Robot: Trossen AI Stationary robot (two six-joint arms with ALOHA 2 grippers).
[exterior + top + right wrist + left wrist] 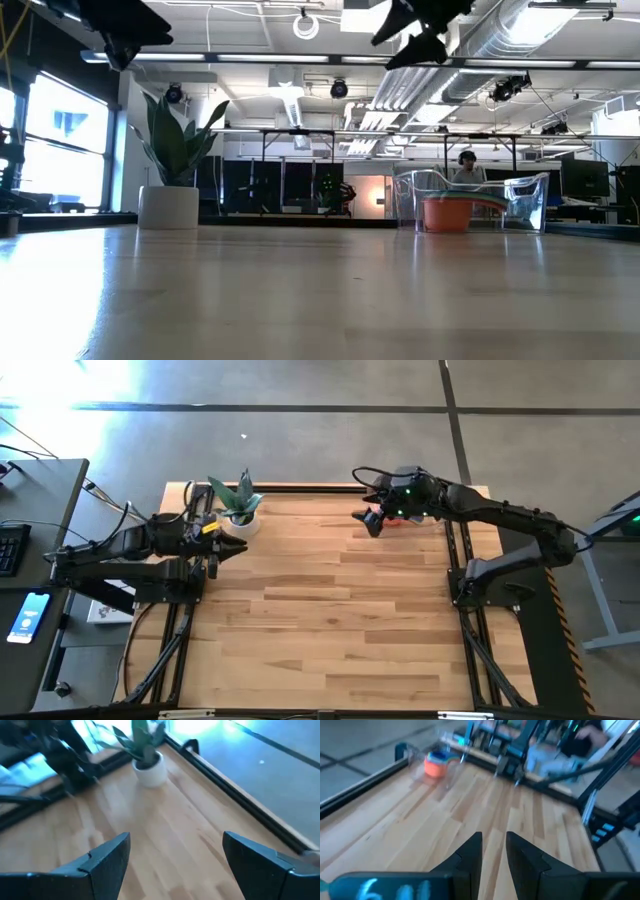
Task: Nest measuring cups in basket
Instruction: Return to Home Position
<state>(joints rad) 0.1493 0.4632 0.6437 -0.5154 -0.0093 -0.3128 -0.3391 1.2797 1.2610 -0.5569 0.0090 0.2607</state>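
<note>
The clear basket (525, 200) stands on the table near its far right corner; in the left wrist view the basket (406, 755) lies far ahead. Inside it sits a stack of measuring cups (447, 213), orange outermost with blue and other colours in it (436, 763). In the high view my right arm covers most of it. My right gripper (368, 520) hovers high beside the basket, fingers wide open (175, 855), empty. My left gripper (228, 546) hangs above the table's left side near the plant pot, its fingers (494, 851) a narrow gap apart, empty.
A white plant pot (240, 520) with green leaves stands at the far left of the table (168, 207), close to my left gripper. Black rails run along the table's edges. Bare wooden table (330, 620) stretches across the middle and near side. A person sits in the room beyond.
</note>
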